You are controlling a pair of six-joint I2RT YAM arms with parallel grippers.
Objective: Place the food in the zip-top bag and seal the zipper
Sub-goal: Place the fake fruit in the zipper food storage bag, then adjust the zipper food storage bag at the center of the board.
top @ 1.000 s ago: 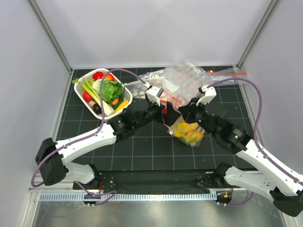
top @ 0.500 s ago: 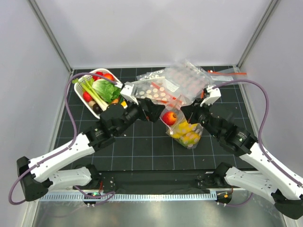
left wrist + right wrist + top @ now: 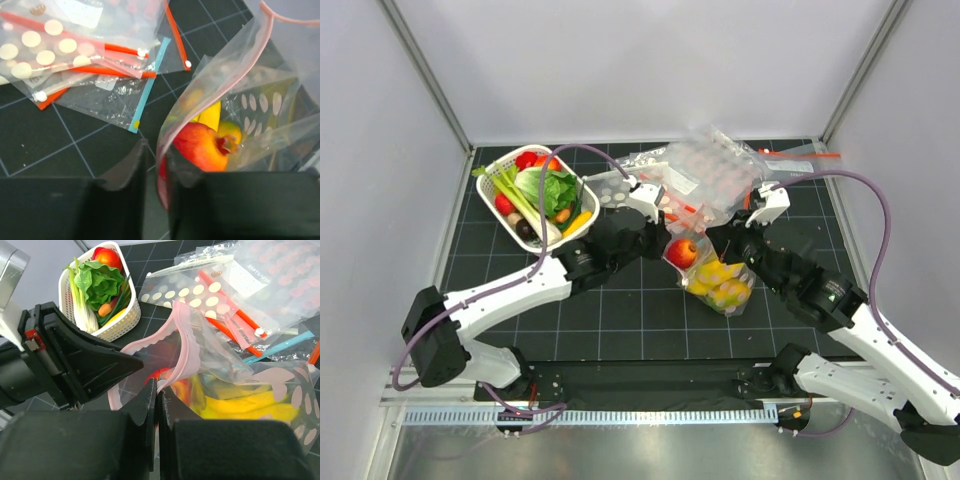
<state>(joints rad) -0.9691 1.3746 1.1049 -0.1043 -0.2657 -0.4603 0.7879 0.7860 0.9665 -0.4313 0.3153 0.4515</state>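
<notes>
Fingers (image 3: 145,407) of the right gripper (image 3: 158,390) were pressed together on the bag's (image 3: 220,360) mouth rim, pinching the soft film. The left gripper (image 3: 156,167) had its fingers (image 3: 131,167) close together with the same pinkish rim (image 3: 267,15) running down into the narrow gap; whether they were gripping it could not be told.

The bag was clear, crinkled plastic with pale dots, its mouth gaping in a wavy loop. It lay near the middle of the mat (image 3: 620,310), between the two grippers. Inside sat a glossy red fruit (image 3: 200,147) near the mouth and a smooth yellow banana (image 3: 245,407) deeper in.

Just behind lay a heap of similar dotted bags (image 3: 710,175) with red strips. A white slotted basket (image 3: 120,320) stood at the far left, holding a ruffled green lettuce (image 3: 100,282) and other toy produce.

The mat was black with a thin pale grid, boxed in by plain pale walls on metal posts.

Both arms reached inward from the near corners, the left arm (image 3: 510,295) slanting up from the left and the right arm (image 3: 840,305) from the right, wrists meeting at the bag's mouth, purple cables arching over each.
</notes>
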